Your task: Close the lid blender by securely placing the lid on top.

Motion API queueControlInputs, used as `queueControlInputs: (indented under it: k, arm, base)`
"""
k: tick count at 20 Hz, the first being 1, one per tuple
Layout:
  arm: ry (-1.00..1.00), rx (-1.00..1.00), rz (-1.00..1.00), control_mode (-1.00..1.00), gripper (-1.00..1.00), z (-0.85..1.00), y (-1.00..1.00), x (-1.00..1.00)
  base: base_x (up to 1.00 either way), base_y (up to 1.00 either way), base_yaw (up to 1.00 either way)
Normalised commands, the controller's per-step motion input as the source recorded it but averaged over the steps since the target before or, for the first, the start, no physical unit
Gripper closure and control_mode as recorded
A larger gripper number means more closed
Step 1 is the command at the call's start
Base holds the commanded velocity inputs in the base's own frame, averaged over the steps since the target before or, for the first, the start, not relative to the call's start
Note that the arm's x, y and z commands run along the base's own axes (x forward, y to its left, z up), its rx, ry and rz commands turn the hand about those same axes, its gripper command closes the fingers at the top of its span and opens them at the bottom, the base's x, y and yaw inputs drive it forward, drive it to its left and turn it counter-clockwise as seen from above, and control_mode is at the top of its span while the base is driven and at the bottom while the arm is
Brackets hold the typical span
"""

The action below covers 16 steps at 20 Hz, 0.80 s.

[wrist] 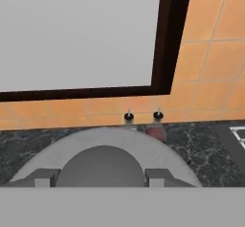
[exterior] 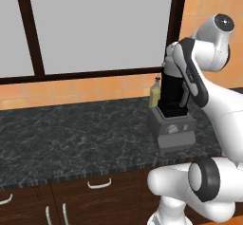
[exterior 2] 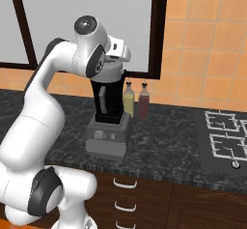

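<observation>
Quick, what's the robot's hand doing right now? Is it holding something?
Hand: its fingers sit either side of the lid's knob; whether it is gripping cannot be told.

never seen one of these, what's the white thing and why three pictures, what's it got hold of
The white thing is a robot arm on a driving base in a simulated kitchen. Two pictures come from cameras behind it, left and right; the third looks along its gripper. On the dark counter stands a blender, with two bottles behind it and a stove at the right. The gripper is at the jar's top, with the grey lid right beneath it. Whether its fingers grip the lid is not clear.
</observation>
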Motion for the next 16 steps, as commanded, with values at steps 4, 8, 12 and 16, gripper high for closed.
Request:
queueControlInputs:
  k: [4, 8, 12, 16]
  arm:
    - [0.0, 0.0, -0.03, -1.0, 1.0, 0.0, -0.22, 0.04]
    - [-0.05, 0.0, -0.02, -1.0, 1.0, 0.0, -0.15, 0.09]
    - [-0.19, 0.0, 0.0, -1.0, 1.0, 0.0, -0.01, 0.04]
    - [-0.29, 0.0, 0.0, -1.0, 1.0, 0.05, 0.0, 0.0]
  base:
    - [0.0, 0.0, 0.0]
    - [0.0, 0.0, 0.0]
    - [0.0, 0.0, 0.0]
    - [0.0, 0.0, 0.0]
